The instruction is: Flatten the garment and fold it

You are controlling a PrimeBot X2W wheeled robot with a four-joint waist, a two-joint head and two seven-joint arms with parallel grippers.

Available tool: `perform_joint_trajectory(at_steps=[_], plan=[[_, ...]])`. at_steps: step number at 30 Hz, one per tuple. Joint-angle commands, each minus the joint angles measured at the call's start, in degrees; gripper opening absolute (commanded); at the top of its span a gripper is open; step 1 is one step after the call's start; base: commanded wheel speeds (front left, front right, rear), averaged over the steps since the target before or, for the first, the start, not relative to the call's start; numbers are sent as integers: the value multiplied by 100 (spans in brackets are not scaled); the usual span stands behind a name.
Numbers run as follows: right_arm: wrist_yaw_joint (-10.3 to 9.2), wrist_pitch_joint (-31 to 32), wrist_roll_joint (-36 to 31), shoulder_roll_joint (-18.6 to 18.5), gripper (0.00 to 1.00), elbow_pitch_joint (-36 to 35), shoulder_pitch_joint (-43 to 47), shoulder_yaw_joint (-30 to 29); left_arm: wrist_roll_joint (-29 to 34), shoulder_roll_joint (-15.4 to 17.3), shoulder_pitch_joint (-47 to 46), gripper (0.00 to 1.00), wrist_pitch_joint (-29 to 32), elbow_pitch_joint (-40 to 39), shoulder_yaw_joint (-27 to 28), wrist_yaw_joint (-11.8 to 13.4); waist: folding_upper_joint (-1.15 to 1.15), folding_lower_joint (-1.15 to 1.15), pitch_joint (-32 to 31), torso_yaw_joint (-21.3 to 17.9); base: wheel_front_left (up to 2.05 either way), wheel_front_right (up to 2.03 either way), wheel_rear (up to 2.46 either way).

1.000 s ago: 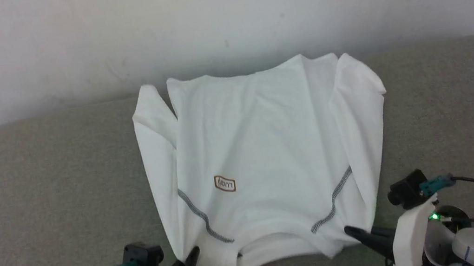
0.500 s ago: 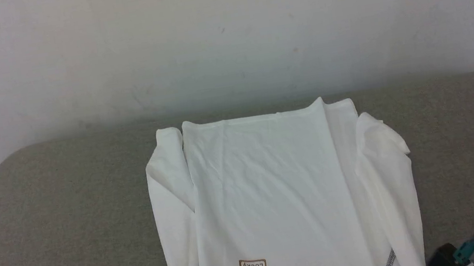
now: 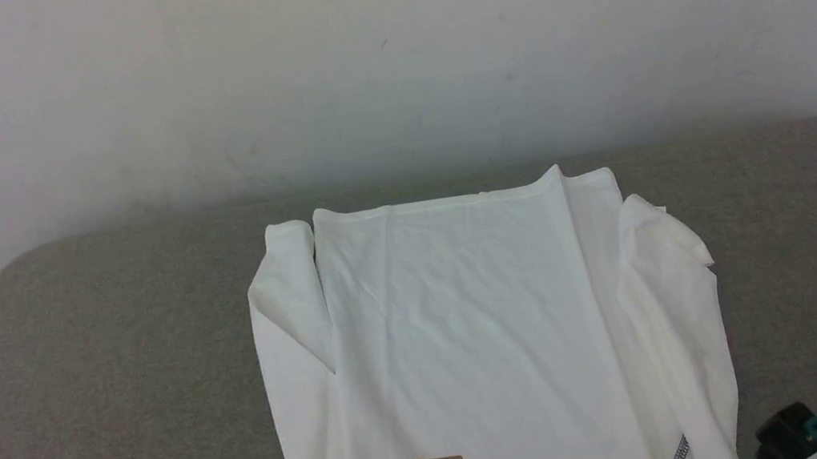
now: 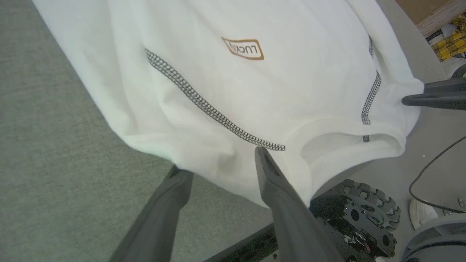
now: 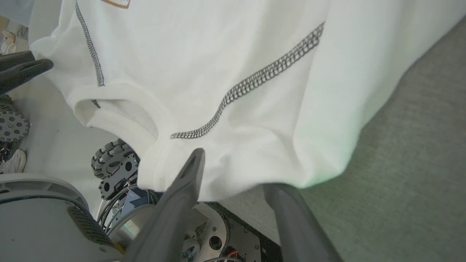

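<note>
Presently astride the collar-end corners of the garment (image 3: 462,318), left gripper (image 4: 219,162) and right gripper (image 5: 237,169) both spread wide; long axis straight up-frame.

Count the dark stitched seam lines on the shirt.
2. One seam runs diagonally across the shirt to one end of the collar in the left wrist view; the other seam meets the opposite end. More may be hidden underneath.

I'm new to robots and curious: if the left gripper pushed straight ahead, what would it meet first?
Probably the garment: the left gripper, jaws open, straddles its near edge beside the collar.
</note>
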Motion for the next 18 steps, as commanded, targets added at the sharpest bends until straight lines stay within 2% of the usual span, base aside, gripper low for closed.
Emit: perform_joint_trajectory(at_steps=[1,7,10,14,16,18], plan=[[-5,22,-38,-2,100,-90,57,-152,53,-30,-155,100,-105,-12,94,58,-1,0,45,4,0,0,0],[-5,238,-340,-181,100,-773,-15,-1576,242,-190,-603,100,-969,-296,610,277,-1,0,322,56,0,0,0],[-5,338,-908,-120,100,-923,-277,-2339,538,-299,-930,100,-1595,-370,882,480,-1,0,623,139,0,0,0],[-5,485,-1788,200,100,-778,-812,-3122,1292,-422,-1412,100,-2283,-289,1114,926,-1,0,1087,267,0,0,0],[-5,535,-2184,337,100,-573,-1184,-3337,1500,-643,-1561,100,-2399,-316,1284,1138,-1,0,1348,333,0,0,0],[-5,583,-2505,414,100,-289,-1572,-3442,1692,-847,-1668,100,-2433,-363,1424,1243,-1,0,1586,424,0,0,0]])
